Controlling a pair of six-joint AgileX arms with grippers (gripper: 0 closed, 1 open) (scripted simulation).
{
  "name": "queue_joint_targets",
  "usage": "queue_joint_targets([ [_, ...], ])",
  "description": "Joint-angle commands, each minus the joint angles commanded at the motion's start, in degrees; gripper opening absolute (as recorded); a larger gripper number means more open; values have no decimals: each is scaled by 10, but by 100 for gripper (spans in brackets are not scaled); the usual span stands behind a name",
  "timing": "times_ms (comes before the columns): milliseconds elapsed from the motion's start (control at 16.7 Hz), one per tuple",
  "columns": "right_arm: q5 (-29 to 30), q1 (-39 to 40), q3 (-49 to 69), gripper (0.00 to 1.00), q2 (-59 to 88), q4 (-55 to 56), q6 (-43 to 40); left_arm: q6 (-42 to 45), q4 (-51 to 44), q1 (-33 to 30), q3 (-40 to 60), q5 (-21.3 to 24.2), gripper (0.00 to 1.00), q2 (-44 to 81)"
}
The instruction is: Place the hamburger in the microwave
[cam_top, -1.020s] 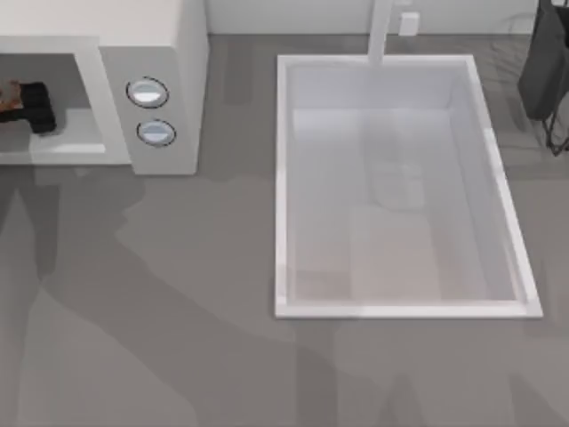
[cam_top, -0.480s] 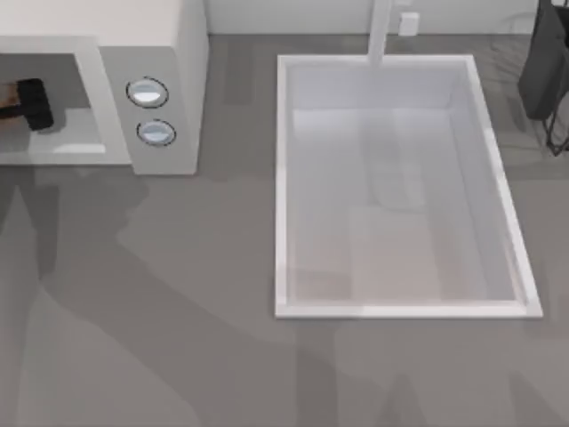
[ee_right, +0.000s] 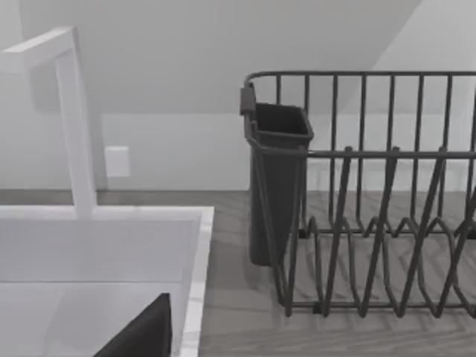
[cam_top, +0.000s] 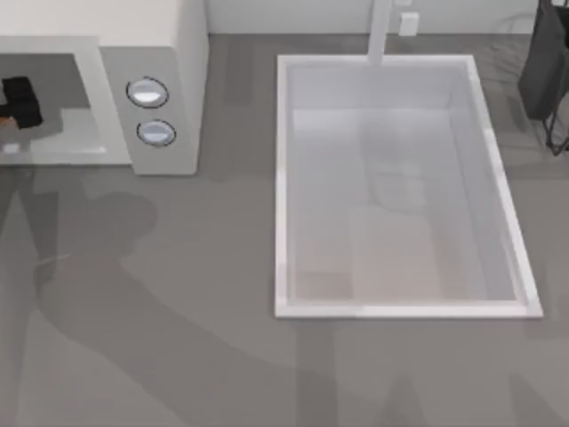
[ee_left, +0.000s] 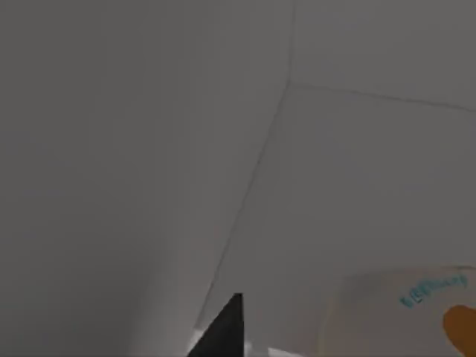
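The white microwave (cam_top: 169,53) stands at the table's back left, its grey cavity open to the front. My left gripper (cam_top: 18,102) is a black block inside that cavity, at the view's far left edge. In the left wrist view the hamburger (ee_left: 416,312) shows as a pale-tan shape with an orange patch, close beside a dark part of the left gripper (ee_left: 223,331) and against the cavity's grey walls. Whether it is held or resting I cannot tell. A dark corner of my right gripper (ee_right: 141,335) shows in the right wrist view, parked.
Two silver knobs (cam_top: 148,92) sit on the microwave's panel. A big white sink (cam_top: 400,310) with a faucet (cam_top: 380,31) takes up the middle right. A dark dish rack (cam_top: 547,71) with a cutlery holder (ee_right: 277,186) stands at the back right.
My left gripper has slid leftward inside the microwave cavity, to the view's edge. The hamburger's orange-brown patch beside it has passed mostly out of the top view.
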Motion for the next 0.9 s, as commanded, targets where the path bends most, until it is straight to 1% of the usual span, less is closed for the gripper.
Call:
queue_joint_targets([
  [180,0,0,0,100,0,0,0,3,48,11,-55,-1,100,-34],
  [420,0,0,0,100,0,0,0,10,102,29,-144,13,100,-81],
  [660,0,0,0,100,0,0,0,21,136,48,-245,39,100,-125],
  [900,0,0,0,100,0,0,0,34,148,66,-341,73,100,-154],
])
